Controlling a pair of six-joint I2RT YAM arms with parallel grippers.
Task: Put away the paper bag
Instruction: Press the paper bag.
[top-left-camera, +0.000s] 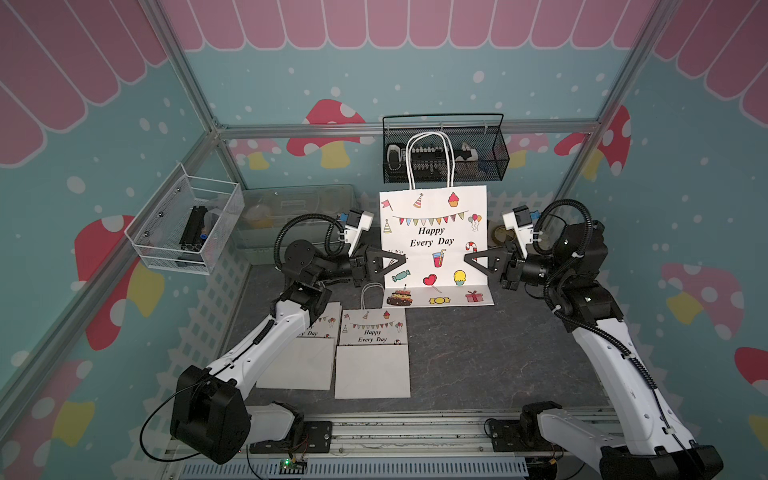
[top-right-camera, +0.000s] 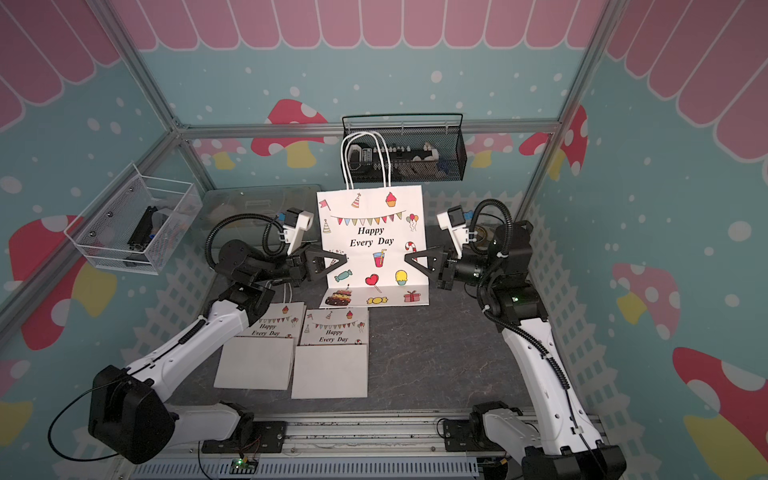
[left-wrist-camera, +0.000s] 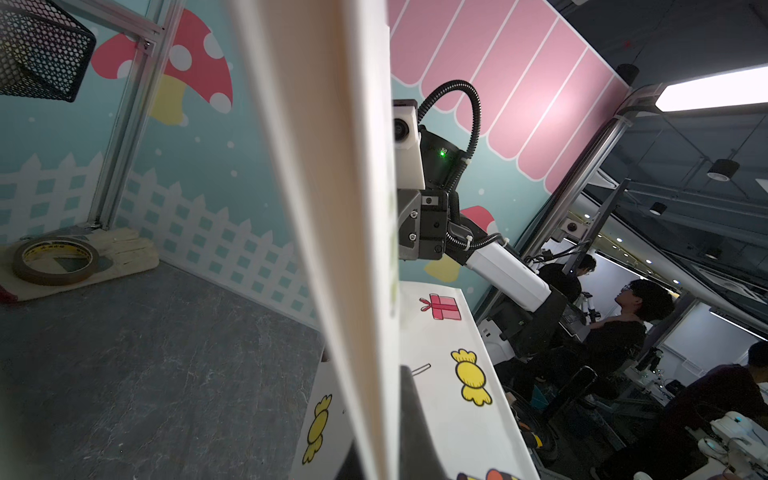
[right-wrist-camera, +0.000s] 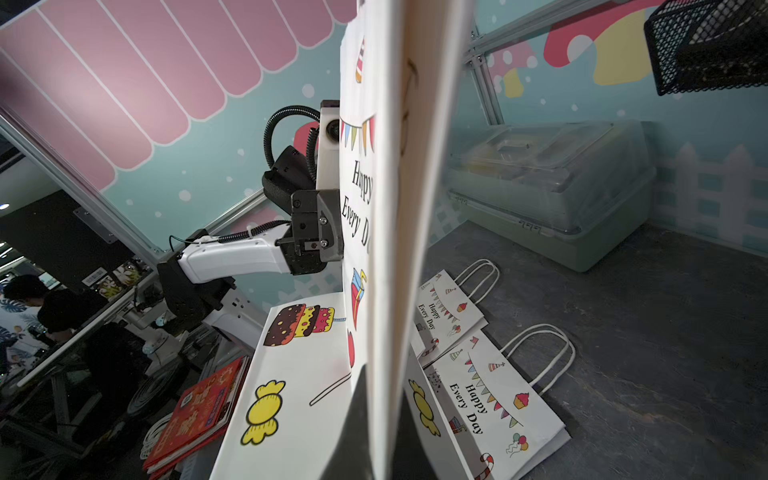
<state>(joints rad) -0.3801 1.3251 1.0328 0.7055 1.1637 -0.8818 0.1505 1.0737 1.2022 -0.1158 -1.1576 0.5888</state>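
I have the paper bag (top-left-camera: 432, 241) held upright and pressed flat above the middle rear of the table (top-left-camera: 498, 353), printed face toward the top camera, "Happy Every Day" readable in both top views. Its bottom flap (top-left-camera: 440, 297) is folded forward and hangs well above the tabletop, and its white rope handles (top-left-camera: 430, 139) rise in front of the black mesh basket (top-left-camera: 494, 166) on the back wall. My left gripper (top-left-camera: 401, 259) is clenched on the bag's left edge, low on the panel, and my right gripper (top-left-camera: 467, 257) is clenched on the opposite edge at about the same height. In each wrist view the bag's edge runs straight down between the fingers. Nearer the front, one folded bag (top-left-camera: 372, 361) lies flat on the table just beside another folded bag (top-left-camera: 299, 365), which sits partly under my left arm. A clear plastic box (top-left-camera: 291, 208) sits in the rear left corner.
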